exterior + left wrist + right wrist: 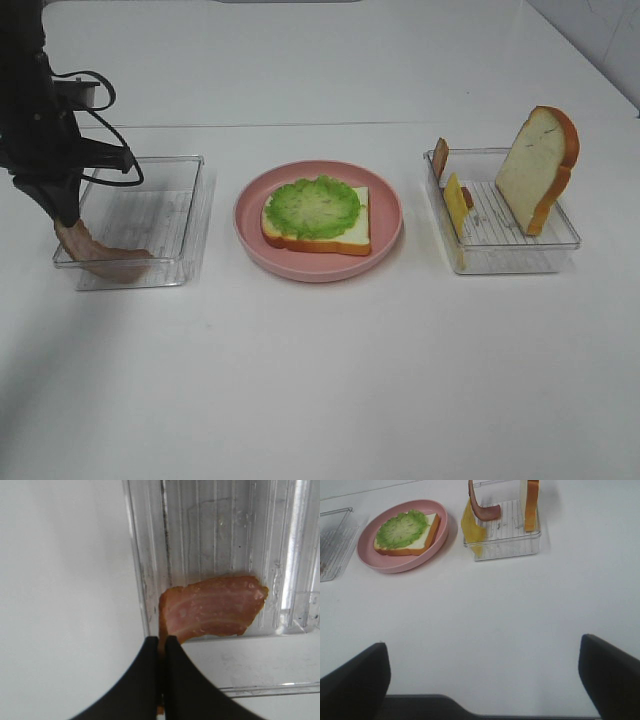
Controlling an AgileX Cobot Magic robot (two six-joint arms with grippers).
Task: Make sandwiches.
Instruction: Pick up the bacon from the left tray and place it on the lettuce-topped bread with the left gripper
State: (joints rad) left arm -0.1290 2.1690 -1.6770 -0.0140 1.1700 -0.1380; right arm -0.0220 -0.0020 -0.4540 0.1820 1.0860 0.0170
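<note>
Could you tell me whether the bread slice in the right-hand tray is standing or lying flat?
Standing on edge, tilted slightly: the bread slice rises well above the rim of the clear tray, its broad face showing.

Place: robotics lab bench
Surface: plain white table [320, 380]
Props: toy bread slice [538, 170] in clear plastic tray [515, 258], right of pink plate [318, 268]

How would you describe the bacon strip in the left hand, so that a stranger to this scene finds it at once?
Start from the pink plate in the middle and go to the clear tray on its left. At that tray's near left corner a pinkish-brown bacon strip is pinched at one end by the black left hand. The other bacon strip stands untouched in the right tray.
</note>
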